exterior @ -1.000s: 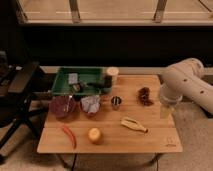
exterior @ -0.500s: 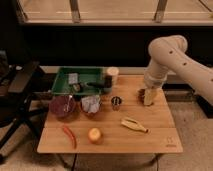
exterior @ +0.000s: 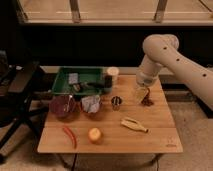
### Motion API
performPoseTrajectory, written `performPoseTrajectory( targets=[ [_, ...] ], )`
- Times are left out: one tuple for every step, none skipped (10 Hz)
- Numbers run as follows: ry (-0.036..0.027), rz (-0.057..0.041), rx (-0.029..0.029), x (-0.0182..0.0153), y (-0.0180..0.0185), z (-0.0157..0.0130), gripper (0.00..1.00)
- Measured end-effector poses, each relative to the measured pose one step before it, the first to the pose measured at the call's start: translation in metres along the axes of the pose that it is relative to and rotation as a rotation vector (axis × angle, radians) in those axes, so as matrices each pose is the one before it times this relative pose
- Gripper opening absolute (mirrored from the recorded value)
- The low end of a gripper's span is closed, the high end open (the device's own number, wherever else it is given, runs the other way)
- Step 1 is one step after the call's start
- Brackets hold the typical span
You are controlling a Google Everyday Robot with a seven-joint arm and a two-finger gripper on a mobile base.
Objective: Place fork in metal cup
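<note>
Surface: wooden table (exterior: 155, 130), dark room behind.
change: arm has swung in from right; gripper (exterior: 141, 94) now high over table's right side.
gripper state: cannot tell.
fork (exterior: 93, 86): apparently in tray (exterior: 65, 75), well left of gripper.
cup (exterior: 116, 102): between them.
meaning: still approaching, fork not yet picked.

Grn tray (exterior: 61, 84), chili (exterior: 69, 136), orange (exterior: 94, 134), banana (exterior: 134, 124)

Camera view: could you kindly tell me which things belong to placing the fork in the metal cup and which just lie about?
Job: fork, seemingly the dark sliver in the green tray; metal cup, mid-table; gripper, over the table's right side.
Idle: cream cup, red bowl, grey bowl, chilli, orange fruit, yellowish piece.
</note>
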Motion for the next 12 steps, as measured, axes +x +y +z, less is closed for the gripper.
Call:
performPoseTrajectory(
  targets=[
    [-0.01489, 0.0165, -0.00996, -0.00051, 0.00109, 0.0018, 0.65],
    [-0.05264, 0.06685, -0.01757, 0.00086, 0.00232, 0.00329, 0.65],
    [-0.05261, 0.08036, -0.00969, 0.00016, 0.00102, 0.00205, 0.65],
    [-0.07216, 0.11275, -0.00534, -0.00071, -0.00079, 0.00177, 0.65],
    [-0.05672, 0.08327, -0.00092, -0.00367, -0.00176, -0.00006, 0.65],
    [-0.07535, 0.10695, 0.01195, -0.00134, -0.0045, -0.00563, 0.65],
    [-0.03378, 0.04301, 0.01576, -0.00387, -0.0025, -0.00417, 0.65],
    [-0.02666, 0.00732, 0.02037, -0.0053, -0.00165, -0.00462, 0.65],
    [-0.01831, -0.00883, 0.01651, -0.00732, -0.00036, -0.00188, 0.65],
    [-0.01442, -0.00899, 0.01679, -0.00578, -0.00044, -0.00245, 0.65],
    [-0.01411, -0.01775, 0.01071, -0.00986, 0.00258, 0.00167, 0.65],
    [-0.02684, -0.02323, 0.00297, -0.01643, 0.00452, 0.00417, 0.65]
  ],
)
